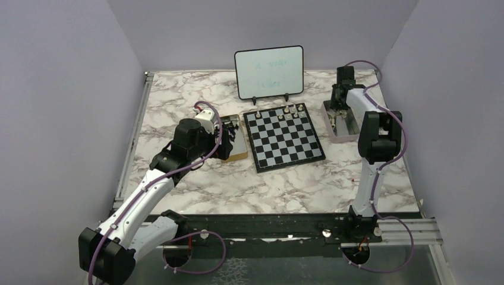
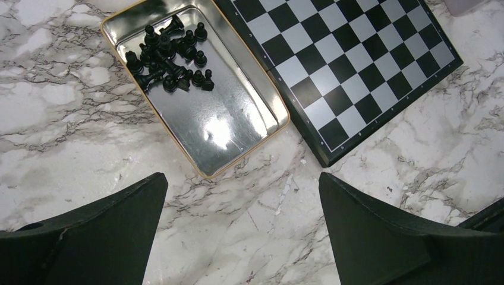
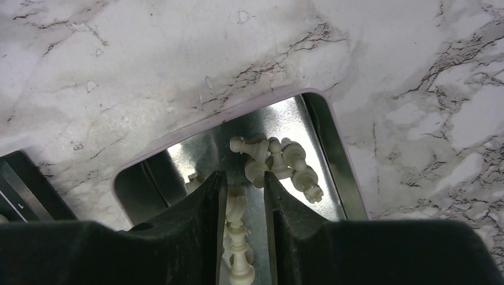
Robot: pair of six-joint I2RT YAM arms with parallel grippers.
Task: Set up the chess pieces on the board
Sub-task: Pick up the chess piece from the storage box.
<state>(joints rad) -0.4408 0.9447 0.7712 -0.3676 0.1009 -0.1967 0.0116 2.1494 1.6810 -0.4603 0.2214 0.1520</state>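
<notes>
Pale glossy chess pieces (image 3: 279, 163) lie toppled in the metal tray (image 3: 336, 154) by the tabletop's (image 3: 119, 71) right edge. 1 piece (image 3: 238, 237) lies lengthwise between the right pincer (image 3: 243, 181) fingers; whether it is grasped cannot be told. Left pincer (image 2: 241, 178) released.

Lilac walls (image 1: 59, 89), marble-patterned table (image 1: 238, 190), small whiteboard (image 1: 268, 71) on stand

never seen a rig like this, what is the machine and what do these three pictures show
Two robot arms are mounted on a metal frame along the front of a marble table. One picture looks down from above; the other two come from cameras on each wrist. On the table lies a chessboard with a few pieces at its far edge. The left gripper hangs open, empty, near a tin of black pieces. The right gripper reaches into another tin, fingers close around a white piece; whether it grips is unclear.
</notes>
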